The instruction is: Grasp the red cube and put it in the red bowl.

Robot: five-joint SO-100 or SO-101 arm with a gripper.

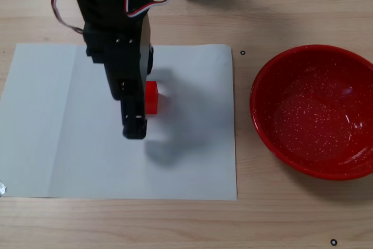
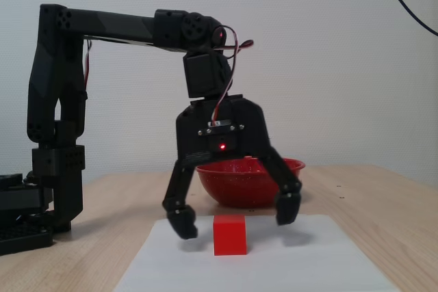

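The red cube [image 1: 152, 96] sits on a white paper sheet [image 1: 192, 144], partly hidden under the arm in the fixed view from above. In the side fixed view the cube [image 2: 229, 234] stands between the two spread fingers. The gripper [image 2: 234, 217] is open and hangs just above the paper. Its fingertips [image 2: 182, 222] are about level with the cube's top, apart from the cube on both sides. From above, the gripper [image 1: 137, 94] covers the cube's left part. The red bowl [image 1: 317, 112] stands empty on the table to the right of the paper; from the side, the bowl [image 2: 250, 181] shows behind the gripper.
The arm's base and black mount [image 2: 48, 189] stand at the left in the side fixed view. The wooden table [image 1: 245, 220] surrounds the paper. Small black marks [image 1: 243, 52] dot the table near the bowl.
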